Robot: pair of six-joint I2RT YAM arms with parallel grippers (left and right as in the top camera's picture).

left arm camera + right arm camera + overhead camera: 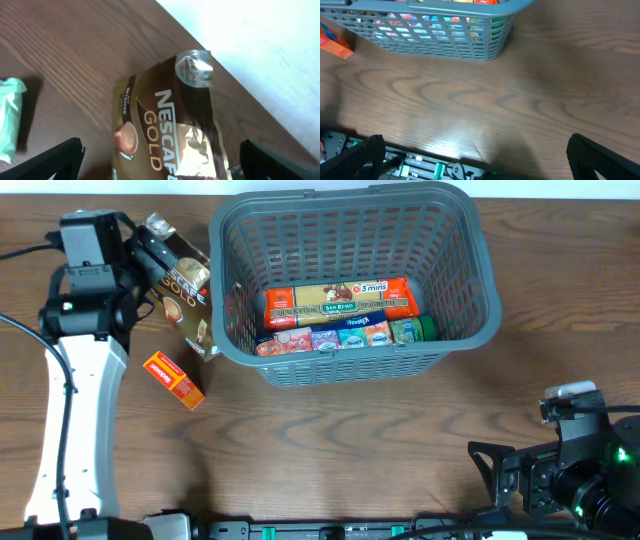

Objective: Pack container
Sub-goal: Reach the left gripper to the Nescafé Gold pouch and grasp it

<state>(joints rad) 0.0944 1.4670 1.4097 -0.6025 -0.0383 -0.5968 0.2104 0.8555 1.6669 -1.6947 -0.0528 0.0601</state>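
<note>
The container (pixel 480 270), a large grey slotted basket, stands at the back middle of the table. It holds an orange pasta pack (pixel 340 300) and a row of small boxes (pixel 340 336). It also shows in the right wrist view (pixel 445 37). A brown Nescafe Gold pouch (pixel 190 305) lies just left of the basket. My left gripper (pixel 158 262) is open over it, and the pouch (pixel 165 125) lies between the spread fingers (pixel 165 165). My right gripper (pixel 475 160) is open and empty at the front right (pixel 490 465).
A small orange box (pixel 173 378) lies on the table in front of the pouch, and it shows at the left edge of the right wrist view (pixel 335 42). A pale green object (pixel 10 117) sits left of the pouch. A white wall edge (pixel 260 45) lies behind the pouch.
</note>
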